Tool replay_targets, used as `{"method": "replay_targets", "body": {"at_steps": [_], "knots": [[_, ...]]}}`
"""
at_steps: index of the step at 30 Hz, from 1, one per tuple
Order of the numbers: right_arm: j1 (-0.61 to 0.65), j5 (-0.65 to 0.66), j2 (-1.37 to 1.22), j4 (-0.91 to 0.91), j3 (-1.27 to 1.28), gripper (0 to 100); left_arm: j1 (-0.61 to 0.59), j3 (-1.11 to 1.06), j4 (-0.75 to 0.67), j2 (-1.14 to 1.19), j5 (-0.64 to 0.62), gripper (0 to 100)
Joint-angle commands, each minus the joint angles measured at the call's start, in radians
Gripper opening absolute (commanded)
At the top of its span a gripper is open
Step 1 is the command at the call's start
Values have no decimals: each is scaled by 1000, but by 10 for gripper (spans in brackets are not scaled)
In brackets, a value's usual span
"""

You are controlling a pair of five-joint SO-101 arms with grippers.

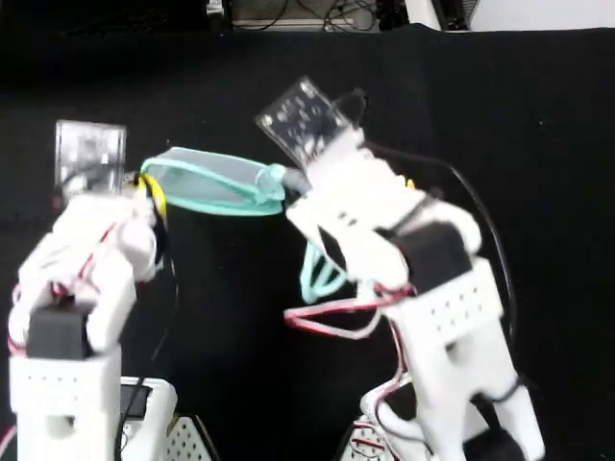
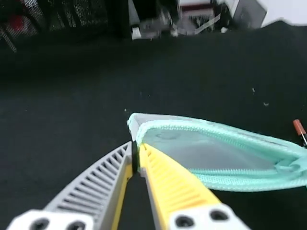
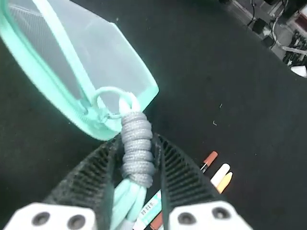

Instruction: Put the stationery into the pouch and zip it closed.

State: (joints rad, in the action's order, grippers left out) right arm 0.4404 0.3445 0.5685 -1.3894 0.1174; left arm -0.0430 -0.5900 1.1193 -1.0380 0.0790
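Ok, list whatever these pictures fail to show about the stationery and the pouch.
Right wrist view: the right gripper, shut on the zipper pull, hides part of the pens; their count is unclear.
High view: the right arm covers nearly all of them.
Left wrist view: an orange-capped pen is cut by the picture's edge; the pouch interior is blurred.

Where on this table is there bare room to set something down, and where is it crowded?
Bare cloth lies right of the right arm and along the back beyond the pouch. Crowded: the middle, where the left pincer pinches the pouch's end, the right pincer grips its cord, and pens lie close by.
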Motion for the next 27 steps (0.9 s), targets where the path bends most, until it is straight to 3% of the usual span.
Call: {"method": "replay_targets", "body": {"at_steps": [1, 10, 13, 19, 24, 27], "knots": [[9, 3, -79, -41, -197, 12, -13, 349, 114, 187, 17, 30], [9, 91, -255, -278, -538, 12, -12, 1102, 600, 755, 18, 30], [9, 91, -302, -301, -582, 12, -21, 1251, 643, 891, 18, 30], [-12, 91, -326, -308, -585, 12, -101, 1234, 643, 913, 43, 154], [-23, 91, -328, -307, -582, 12, -113, 1178, 641, 908, 121, 141], [-23, 91, -328, -308, -582, 12, -108, 1178, 641, 914, 123, 50]]}}
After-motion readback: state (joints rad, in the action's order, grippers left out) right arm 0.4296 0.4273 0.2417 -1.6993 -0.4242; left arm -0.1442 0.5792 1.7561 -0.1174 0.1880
